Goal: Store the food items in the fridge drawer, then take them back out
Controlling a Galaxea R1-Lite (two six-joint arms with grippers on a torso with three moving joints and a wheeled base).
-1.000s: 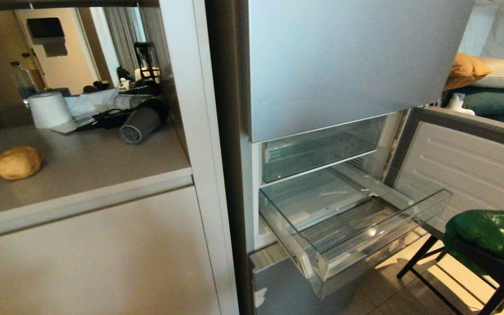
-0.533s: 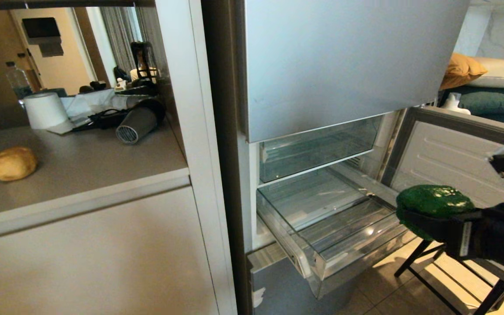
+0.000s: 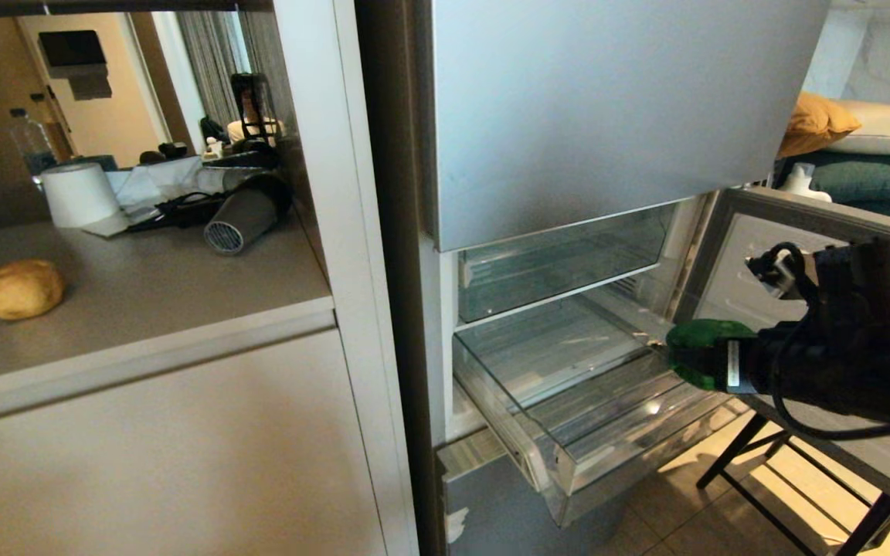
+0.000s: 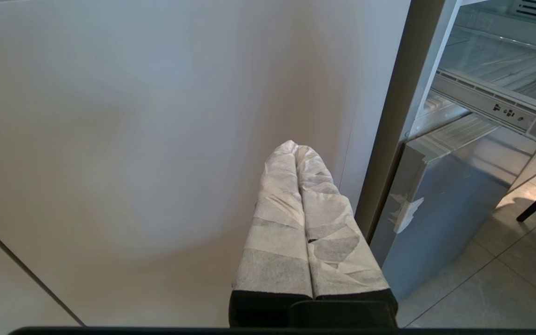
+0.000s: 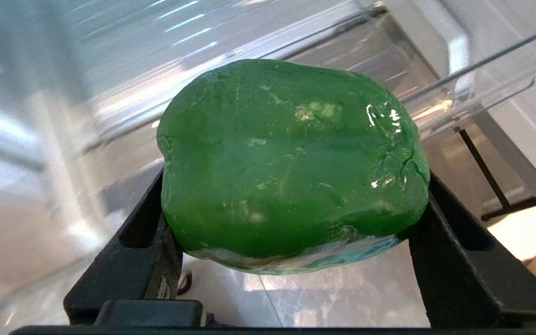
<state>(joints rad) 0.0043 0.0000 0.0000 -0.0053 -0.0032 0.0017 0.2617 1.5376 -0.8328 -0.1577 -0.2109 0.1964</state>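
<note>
The right gripper point(image 3: 696, 357) has its jaws clamped on the pepper point(image 3: 698, 346), holding it at the right rim of the pulled-out drawer point(image 3: 568, 463), above the floor. The potato point(image 3: 23, 288) lies on the worktop point(image 3: 144, 301), well apart to the left. The left gripper point(image 4: 297, 148), jaws pressed together, hangs before the cabinet front.

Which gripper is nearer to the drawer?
Right. The right gripper, shut on the pepper, is at the drawer's right edge. The left gripper hangs shut by the cabinet front, beside the fridge.
</note>
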